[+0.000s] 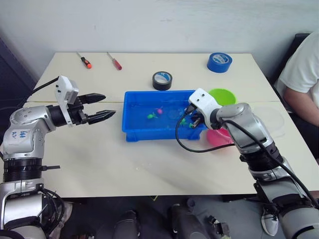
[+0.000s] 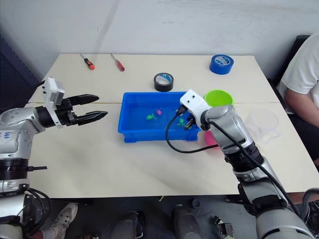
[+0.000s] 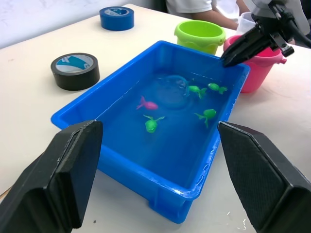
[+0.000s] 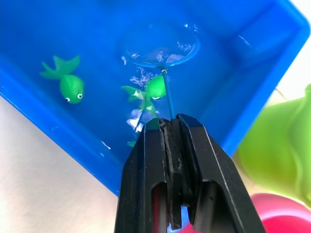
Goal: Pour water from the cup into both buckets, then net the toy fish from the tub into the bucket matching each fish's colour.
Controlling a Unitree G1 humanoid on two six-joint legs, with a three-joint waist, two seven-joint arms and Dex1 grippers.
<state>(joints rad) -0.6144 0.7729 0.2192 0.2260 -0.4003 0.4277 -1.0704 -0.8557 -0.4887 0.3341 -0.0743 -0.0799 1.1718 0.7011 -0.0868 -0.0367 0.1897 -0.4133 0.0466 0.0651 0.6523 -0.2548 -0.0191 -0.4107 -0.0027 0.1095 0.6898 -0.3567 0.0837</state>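
The blue tub (image 1: pixel 158 115) sits mid-bench and serves as the landmark. The right tool (image 4: pixel 168 130) is clenched on the thin handle of the net (image 4: pixel 162 46), reaching in over the tub's right end so the hoop lies dipped in the water among the fish; that low, slanted hold looks meant to slide the hoop under a fish rather than lift yet. A green fish (image 4: pixel 148 90) floats just by the hoop, another green fish (image 4: pixel 68 82) lies further off near the tub wall, and a pink fish (image 3: pixel 147 104) drifts near the tub's middle. The lime green bucket (image 1: pixel 222 96) and the pink bucket (image 1: pixel 219 137) stand just beside the tub's right end, close for a short carry. The left tool (image 1: pixel 102 106) hangs released, fingers spread, left of the tub and apart from it, probably just waiting. The clear cup (image 2: pixel 262 121) rests right of the buckets.
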